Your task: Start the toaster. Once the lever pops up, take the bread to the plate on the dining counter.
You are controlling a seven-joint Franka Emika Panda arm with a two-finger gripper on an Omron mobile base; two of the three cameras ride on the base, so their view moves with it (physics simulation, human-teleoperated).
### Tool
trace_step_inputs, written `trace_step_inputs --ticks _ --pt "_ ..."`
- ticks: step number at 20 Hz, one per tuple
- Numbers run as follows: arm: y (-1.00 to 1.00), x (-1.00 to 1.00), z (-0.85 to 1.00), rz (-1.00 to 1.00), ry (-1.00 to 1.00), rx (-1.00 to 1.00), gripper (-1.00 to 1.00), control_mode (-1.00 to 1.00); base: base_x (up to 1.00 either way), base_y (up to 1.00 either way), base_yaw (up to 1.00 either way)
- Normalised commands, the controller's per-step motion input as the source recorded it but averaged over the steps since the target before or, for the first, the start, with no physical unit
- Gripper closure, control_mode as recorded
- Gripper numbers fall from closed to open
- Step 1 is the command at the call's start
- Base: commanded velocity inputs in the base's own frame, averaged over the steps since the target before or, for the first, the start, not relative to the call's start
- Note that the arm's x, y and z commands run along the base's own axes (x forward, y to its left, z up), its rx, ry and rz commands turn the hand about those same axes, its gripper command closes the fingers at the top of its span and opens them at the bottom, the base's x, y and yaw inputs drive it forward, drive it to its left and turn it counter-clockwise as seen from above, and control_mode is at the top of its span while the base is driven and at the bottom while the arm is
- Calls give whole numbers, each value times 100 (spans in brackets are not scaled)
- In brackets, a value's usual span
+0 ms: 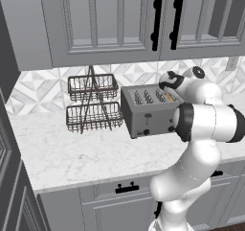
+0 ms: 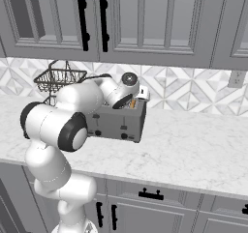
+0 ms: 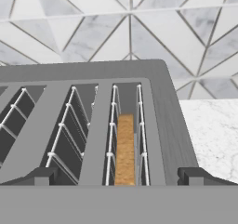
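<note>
The grey toaster stands on the marble kitchen counter against the tiled wall. Its small black knobs and lever face the counter's front edge. One golden-brown slice of bread sits upright in the slot at the right end, sunk between the wire guides. My gripper hovers just above that end of the toaster. It is open, with one dark fingertip on either side of the slot and nothing between them. The plate and the dining counter are out of view.
A black wire two-tier basket rack stands left of the toaster. Grey upper cabinets with black handles hang low overhead. A wall outlet sits at the right. Bare marble counter stretches right of the toaster.
</note>
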Motion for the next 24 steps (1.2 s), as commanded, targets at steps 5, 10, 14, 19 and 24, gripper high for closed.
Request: trace_step_inputs --ticks 5,10,14,19,24 --pt "0 0 0 0 0 0 -100 -100 0 0 0" --pt "0 0 0 0 0 0 -100 -100 0 0 0" --pt "0 0 0 0 0 0 -100 -100 0 0 0" --pt "0 0 0 0 0 0 -100 -100 0 0 0" --pt "0 0 0 0 0 0 -100 -100 0 0 0"
